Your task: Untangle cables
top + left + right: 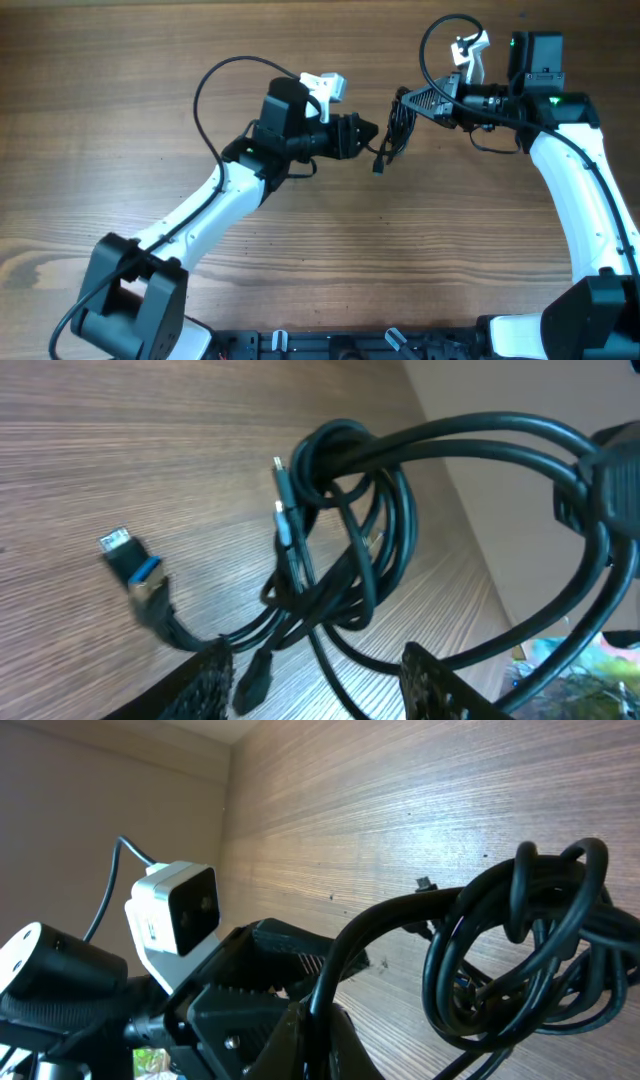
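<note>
Upper centre, overhead: grips tangled cables [396, 135] with right end effector [412, 100], clamped tight; holds left end effector [368, 132] just left, jaws parted, above table [150, 60].

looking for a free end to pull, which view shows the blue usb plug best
Left wrist: the blue USB plug sticks out left of the cable bundle, blue insert plain. Overhead shows only a tiny dark end below the bundle, too small to identify. Right wrist shows loops, no blue plug.
</note>
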Robot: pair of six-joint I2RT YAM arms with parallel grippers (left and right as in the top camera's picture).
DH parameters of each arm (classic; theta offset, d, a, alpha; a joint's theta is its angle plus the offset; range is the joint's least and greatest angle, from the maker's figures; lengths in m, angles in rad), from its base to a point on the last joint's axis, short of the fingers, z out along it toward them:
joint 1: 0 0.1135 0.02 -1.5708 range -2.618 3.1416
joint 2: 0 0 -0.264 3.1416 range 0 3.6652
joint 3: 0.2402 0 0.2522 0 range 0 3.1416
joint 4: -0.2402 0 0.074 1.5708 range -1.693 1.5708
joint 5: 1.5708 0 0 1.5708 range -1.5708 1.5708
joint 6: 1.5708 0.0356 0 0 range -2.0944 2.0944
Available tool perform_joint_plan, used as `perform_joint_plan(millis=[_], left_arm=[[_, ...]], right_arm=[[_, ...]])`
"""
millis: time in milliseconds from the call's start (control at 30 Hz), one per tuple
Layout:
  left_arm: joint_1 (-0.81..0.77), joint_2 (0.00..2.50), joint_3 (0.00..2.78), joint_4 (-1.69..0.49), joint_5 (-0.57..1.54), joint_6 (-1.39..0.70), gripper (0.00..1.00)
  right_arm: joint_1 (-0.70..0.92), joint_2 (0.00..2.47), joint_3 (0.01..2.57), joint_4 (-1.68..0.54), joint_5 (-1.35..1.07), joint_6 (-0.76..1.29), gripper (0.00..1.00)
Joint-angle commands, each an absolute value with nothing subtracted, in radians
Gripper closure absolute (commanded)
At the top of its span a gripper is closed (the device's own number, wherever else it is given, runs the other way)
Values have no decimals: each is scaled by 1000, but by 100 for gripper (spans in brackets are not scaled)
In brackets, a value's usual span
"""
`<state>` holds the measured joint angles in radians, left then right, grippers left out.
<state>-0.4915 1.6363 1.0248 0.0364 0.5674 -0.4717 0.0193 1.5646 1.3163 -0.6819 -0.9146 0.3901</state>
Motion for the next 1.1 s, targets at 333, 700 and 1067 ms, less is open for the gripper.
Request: perform_joint_plan(millis=[333, 700, 1067], left_arm=[[-566, 1752, 1019, 57, 499, -496, 43], [-566, 1757, 1019, 69, 454, -506, 40], [-566, 1757, 1019, 68, 454, -506, 39]], right_arm=[[23, 1532, 1335, -694, -924, 366, 96], [23, 1532, 1335, -694, -924, 367, 96], [23, 1532, 1335, -694, -924, 366, 96]])
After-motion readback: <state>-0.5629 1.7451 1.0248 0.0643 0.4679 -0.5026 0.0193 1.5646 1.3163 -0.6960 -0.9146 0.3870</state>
